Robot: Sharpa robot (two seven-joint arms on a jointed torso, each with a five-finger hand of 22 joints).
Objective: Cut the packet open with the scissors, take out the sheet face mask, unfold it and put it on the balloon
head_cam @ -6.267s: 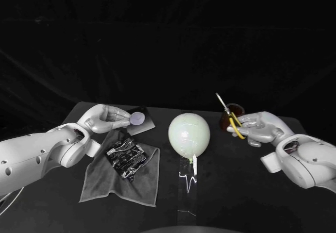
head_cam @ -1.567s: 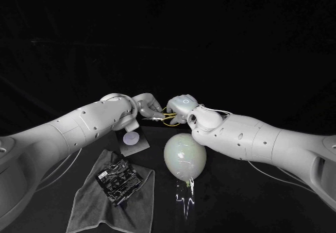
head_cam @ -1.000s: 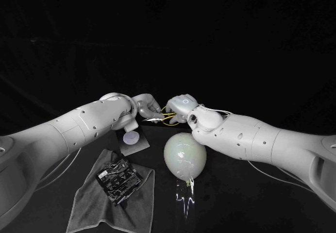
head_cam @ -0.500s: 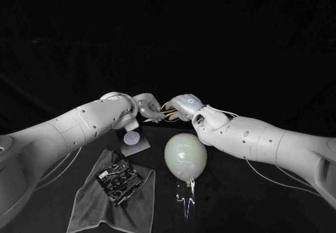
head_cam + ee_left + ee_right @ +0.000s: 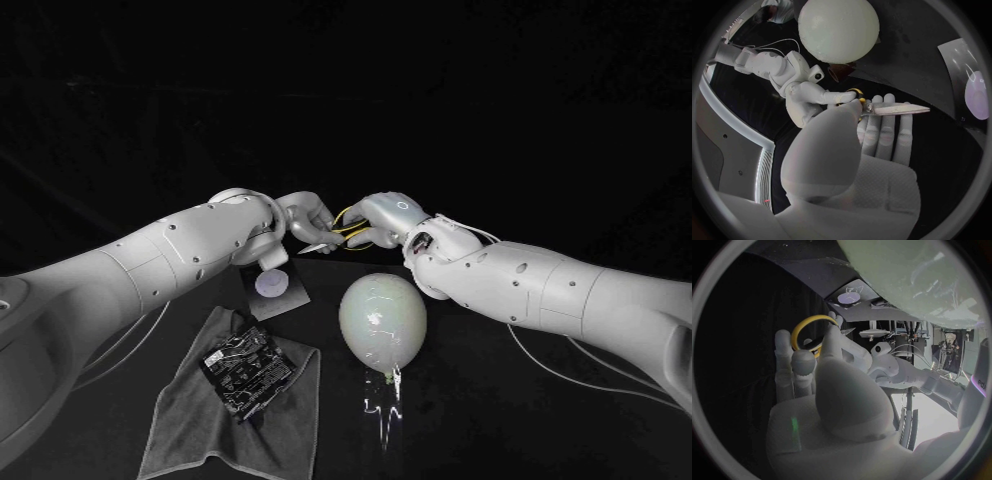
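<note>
Head view: our left hand [image 5: 300,222] and right hand [image 5: 381,216] meet at the far centre, both gripping the scissors [image 5: 343,232]. The balloon [image 5: 382,318] lies just nearer, and the uncut packet [image 5: 248,368] rests on a cloth [image 5: 188,420] at near left.

Left wrist view: the left hand pinches the blades [image 5: 895,108] by the pivot.

Right wrist view: the right hand hooks 1 yellow loop [image 5: 817,316].

We judge the scissors could drop point-first onto the balloon if 1 hand lets go before the other is seated.

6.3 s ago the hands were well apart, the right alone holding the scissors.
</note>
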